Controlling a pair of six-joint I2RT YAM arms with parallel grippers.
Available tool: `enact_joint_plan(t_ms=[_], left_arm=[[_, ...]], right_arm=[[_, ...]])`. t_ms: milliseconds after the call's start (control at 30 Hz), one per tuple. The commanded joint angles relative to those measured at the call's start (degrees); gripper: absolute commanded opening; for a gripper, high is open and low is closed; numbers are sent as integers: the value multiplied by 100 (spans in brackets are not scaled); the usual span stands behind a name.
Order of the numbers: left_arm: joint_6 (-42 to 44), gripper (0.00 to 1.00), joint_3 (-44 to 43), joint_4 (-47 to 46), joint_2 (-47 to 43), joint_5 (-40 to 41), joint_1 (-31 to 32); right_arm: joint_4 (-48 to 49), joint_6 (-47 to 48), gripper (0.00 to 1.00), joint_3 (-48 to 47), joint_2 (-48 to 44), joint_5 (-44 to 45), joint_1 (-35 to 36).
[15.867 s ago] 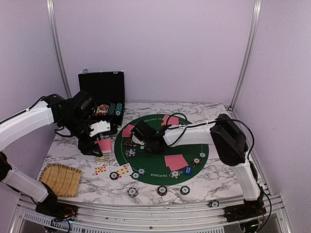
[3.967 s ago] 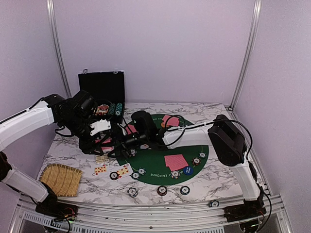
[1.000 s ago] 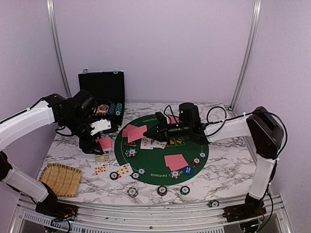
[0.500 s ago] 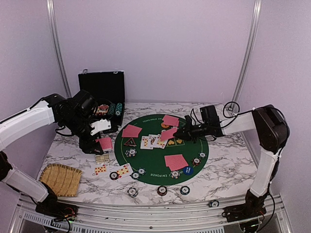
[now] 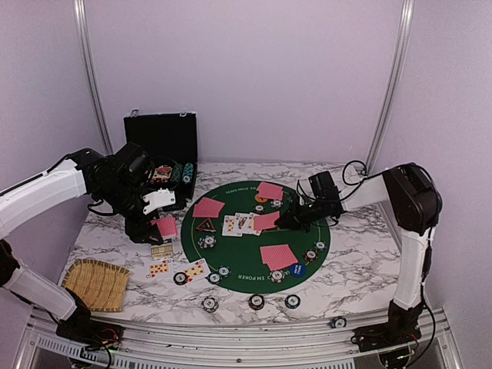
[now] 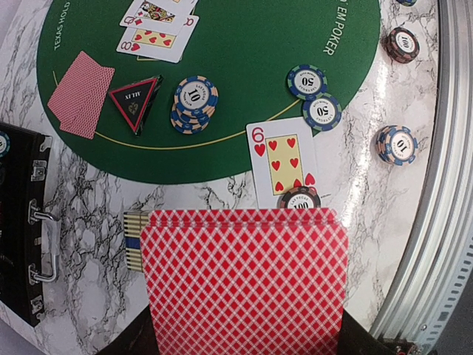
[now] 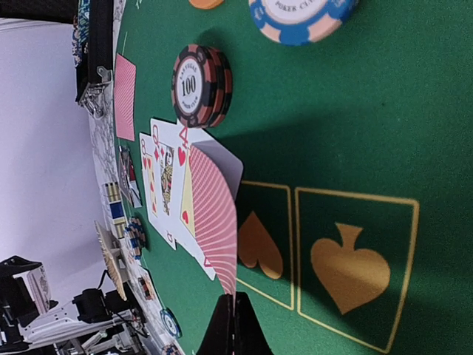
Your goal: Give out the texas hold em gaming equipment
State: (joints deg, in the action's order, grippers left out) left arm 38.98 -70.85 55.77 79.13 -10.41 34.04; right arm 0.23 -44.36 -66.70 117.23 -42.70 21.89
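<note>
Board deal in hand. Right gripper [image 7: 235,325] clamps red-backed card [image 7: 216,222]; left gripper [image 5: 156,221] clamps deck [image 6: 244,281]. Next: release onto heart box [image 7: 259,248] ahead of jaws.

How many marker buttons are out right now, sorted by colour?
orange button: 1
blue button: 1
dark triangle button: 1
Total: 3
</note>
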Motion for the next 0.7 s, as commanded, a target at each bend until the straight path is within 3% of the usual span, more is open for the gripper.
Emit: enact_joint_plan(t_ms=[0,100,433,667], left_arm=[[10,0,19,37,-119,-26,-30],[13,0,28,44,-118,-55,-32],[-4,0,27,37,-119,-110,-29],[-5,0,-19,36,-87,-97,-31]], right_arm=[[-838,579,7,-367,114,416,-57],[-1126,751,25,-403,85,569,-57],[-1929,1053,64,-480,-480,1410,-16],[-1383,453,87,-480,-1416,1446,639]])
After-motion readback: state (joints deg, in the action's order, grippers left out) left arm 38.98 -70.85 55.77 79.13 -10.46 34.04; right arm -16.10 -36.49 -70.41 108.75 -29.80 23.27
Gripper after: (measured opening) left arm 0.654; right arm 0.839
